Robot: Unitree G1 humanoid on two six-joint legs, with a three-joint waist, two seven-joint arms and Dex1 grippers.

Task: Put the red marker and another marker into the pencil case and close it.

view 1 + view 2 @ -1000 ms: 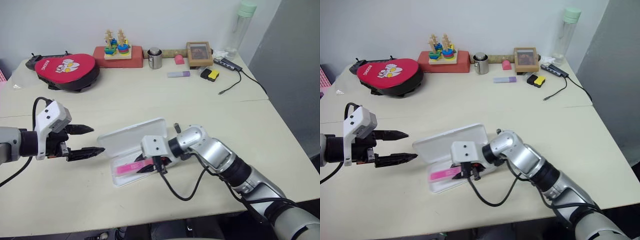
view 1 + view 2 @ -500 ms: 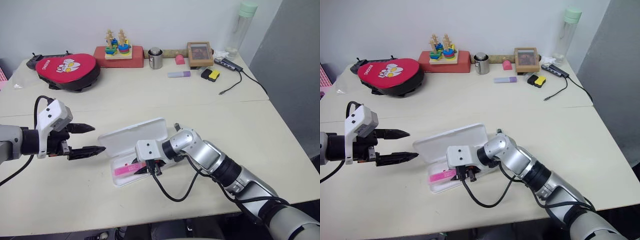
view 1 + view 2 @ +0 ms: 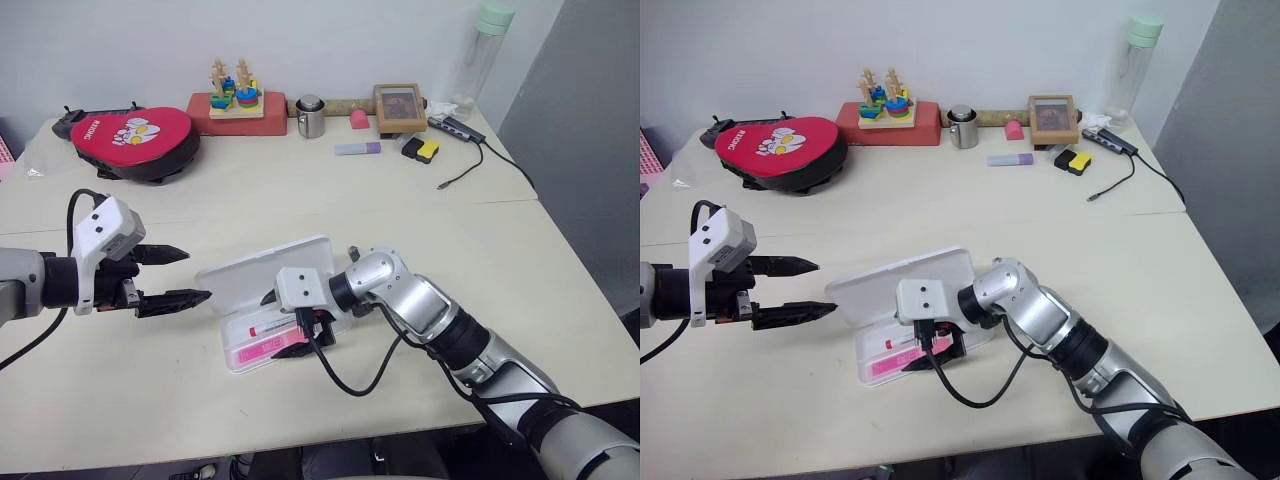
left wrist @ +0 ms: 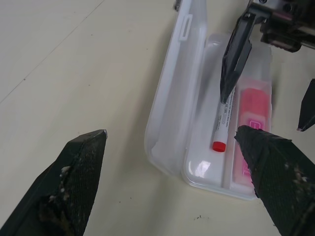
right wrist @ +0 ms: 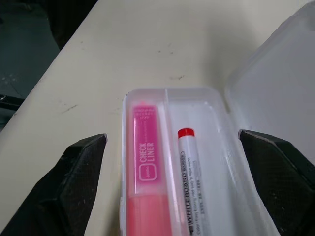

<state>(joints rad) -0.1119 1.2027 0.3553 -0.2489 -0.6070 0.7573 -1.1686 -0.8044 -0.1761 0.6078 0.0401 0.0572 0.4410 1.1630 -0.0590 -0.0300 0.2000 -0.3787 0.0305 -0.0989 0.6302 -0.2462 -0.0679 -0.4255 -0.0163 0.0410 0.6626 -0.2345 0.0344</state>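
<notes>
The white pencil case (image 3: 262, 277) lies open mid-table, its lid tilted back. Its tray holds the red marker (image 5: 189, 167), red cap showing, and the pink highlighter (image 5: 146, 162), side by side. My right gripper (image 3: 293, 318) hovers just over the tray, open wide with nothing between its fingers. One of its fingers (image 4: 236, 54) hangs above the red marker (image 4: 224, 123), next to the pink highlighter (image 4: 252, 115). Left of the case, a short gap away, my left gripper (image 3: 196, 274) is open and empty, pointing toward it.
Along the back of the table stand a red oval pouch (image 3: 135, 140), a ring-stacking toy (image 3: 237, 98), a metal cup (image 3: 310, 116), a picture frame (image 3: 399, 106), a pale purple highlighter (image 3: 357, 148), a black and yellow block (image 3: 420, 149), a bottle (image 3: 486, 45) and a cable (image 3: 470, 165).
My right gripper has opened wide and let go of the pink highlighter, which now lies flat in the tray beside the red marker. The left arm has stayed still.
</notes>
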